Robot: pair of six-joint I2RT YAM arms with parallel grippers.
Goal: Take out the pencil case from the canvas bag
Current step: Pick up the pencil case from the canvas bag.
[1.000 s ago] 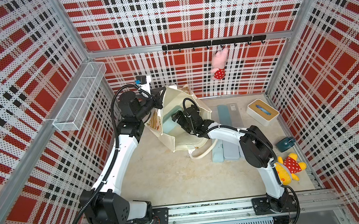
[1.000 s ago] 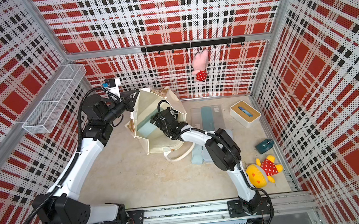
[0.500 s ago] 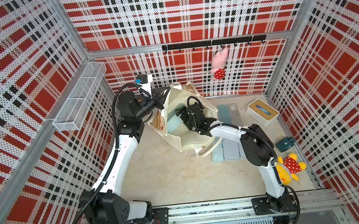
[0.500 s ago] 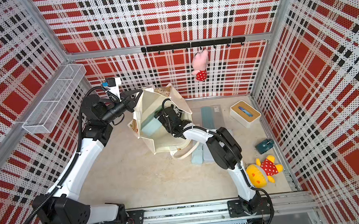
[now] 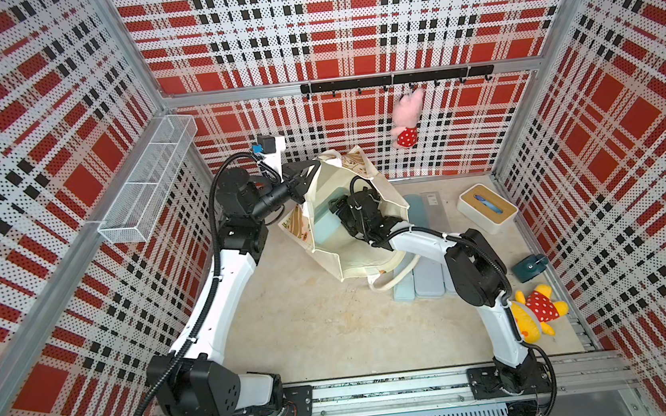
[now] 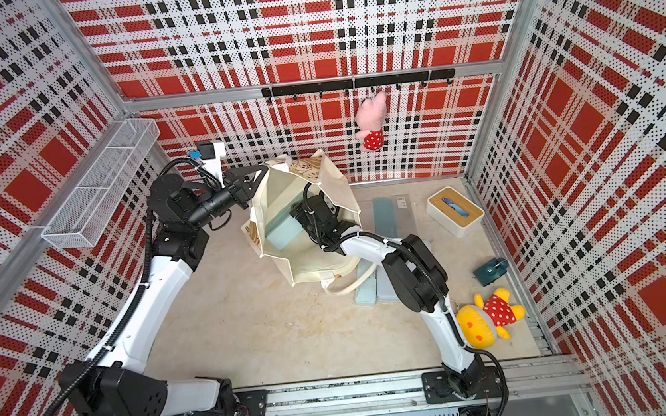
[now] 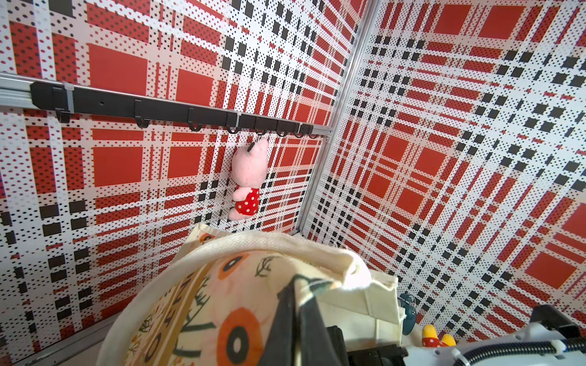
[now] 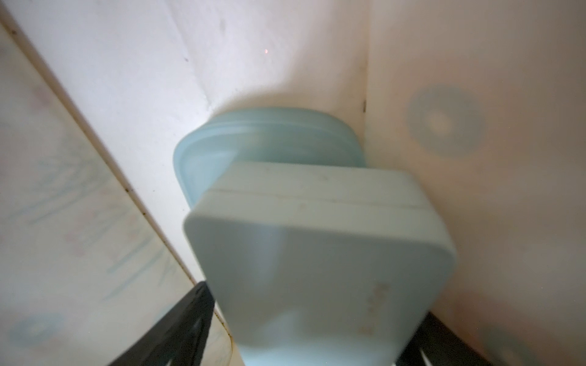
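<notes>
Red plaid pegboard walls (image 5: 347,28) box in a beige bench (image 5: 313,323). The left arm (image 5: 222,286) reaches to 11 o'clock. The left jaws are clenched on the rim of the canvas bag (image 5: 361,256), probably to keep its mouth tipped open and stop it sliding. The right arm (image 5: 422,242) comes in from 4 o'clock, wrist sunk inside the bag. The right jaws straddle the pale blue pencil case (image 8: 317,253). Both sides look touching, so I judge it grasped. The case sits deep in the bag at bench centre, against a second teal case (image 8: 269,136).

In the way: the bag walls crowd the wrist, and a loose handle (image 5: 392,282) trails at the bag's 5 o'clock. Spare cases (image 5: 427,279) lie under the right arm, just beside the bag. The white box (image 5: 485,209) at 2 o'clock, the yellow plush (image 5: 537,314) at 4 o'clock and the pink plush (image 5: 406,122) on the back wall are all well apart.
</notes>
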